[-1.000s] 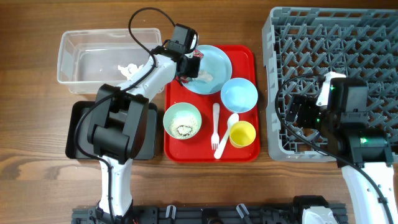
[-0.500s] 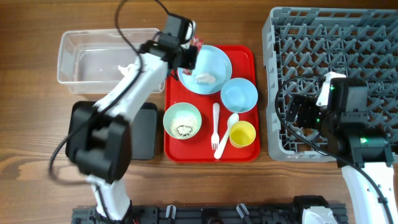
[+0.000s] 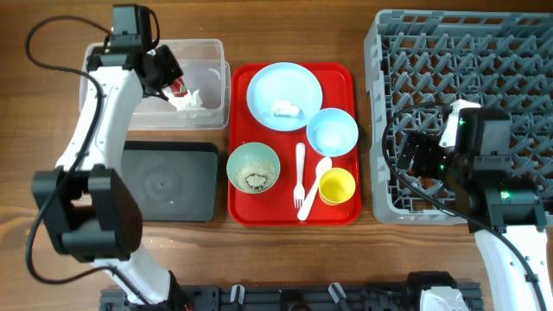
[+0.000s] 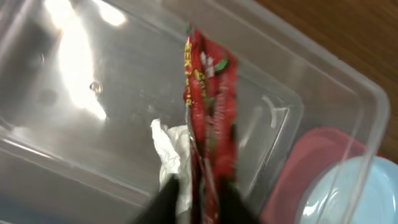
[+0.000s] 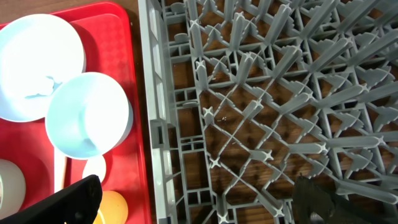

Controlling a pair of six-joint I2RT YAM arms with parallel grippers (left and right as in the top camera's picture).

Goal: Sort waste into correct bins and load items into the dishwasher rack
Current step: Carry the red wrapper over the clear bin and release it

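Observation:
My left gripper is shut on the crumpled red wrapper and holds it over the clear plastic tub, above a piece of white tissue. The black tray lies in front of the tub. On the red serving tray sit the light blue plate with a tissue piece, the light blue bowl, the pale green bowl with crumbs, the yellow cup, the fork and the spoon. My right gripper is open over the grey rack.
The rack's left wall stands close to the red tray's right edge. Wooden table shows around everything. The left arm reaches along the tub's left side.
My left gripper has swung left from the blue plate to over the clear tub, carrying the red wrapper. The right arm has not moved.

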